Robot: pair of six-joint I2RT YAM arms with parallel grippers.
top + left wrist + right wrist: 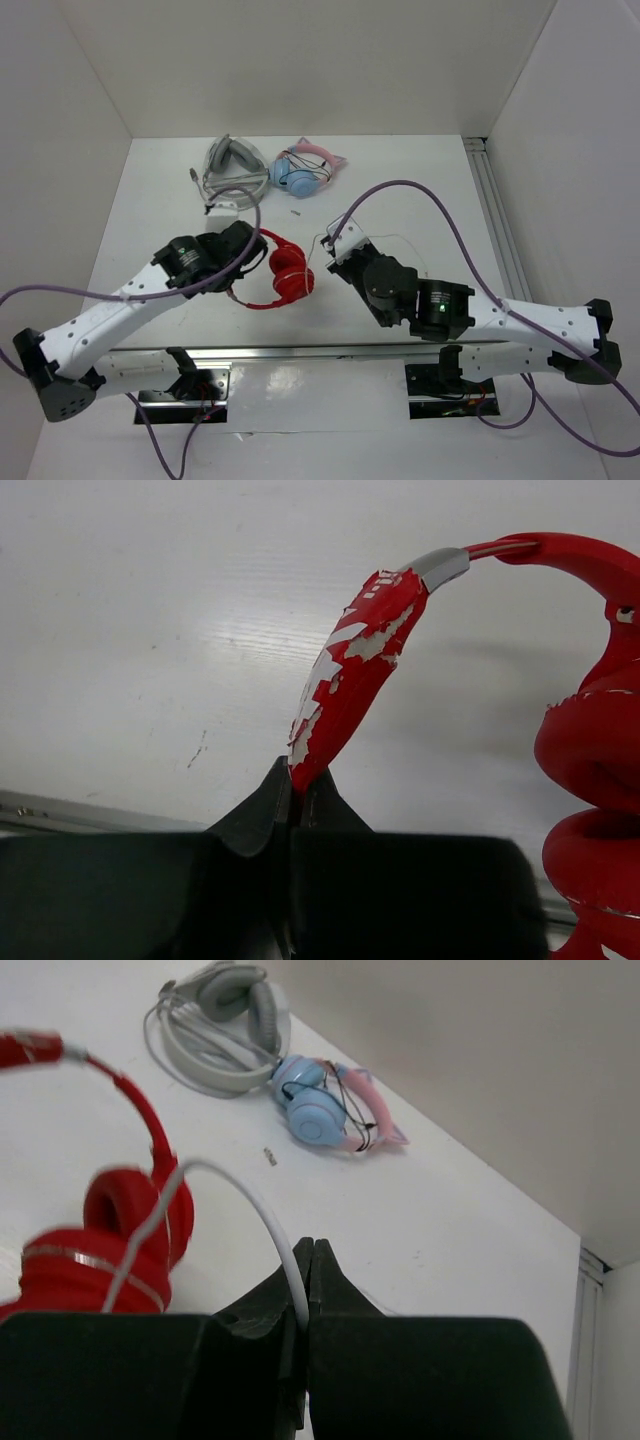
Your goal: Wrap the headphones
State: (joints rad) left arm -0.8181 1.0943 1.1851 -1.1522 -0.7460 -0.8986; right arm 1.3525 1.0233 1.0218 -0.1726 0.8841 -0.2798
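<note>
The red headphones (pixel 288 276) are held up over the table's middle with earcups folded together. My left gripper (pixel 298 778) is shut on the headband (pixel 352 670), whose red coating is flaking; in the top view this gripper (pixel 252 250) sits just left of the earcups. My right gripper (pixel 306 1250) is shut on the thin white cable (pixel 258 1205), which arcs from the jaws back to the red earcups (pixel 90 1250) and lies over them. In the top view the right gripper (pixel 338 248) is just right of the headphones.
Grey-white headphones (pixel 232 168) and light-blue and pink cat-ear headphones (pixel 308 170) lie at the back of the table; both also show in the right wrist view (pixel 225 1020) (pixel 330 1110). A rail (pixel 495 215) runs along the right edge. White walls enclose the table.
</note>
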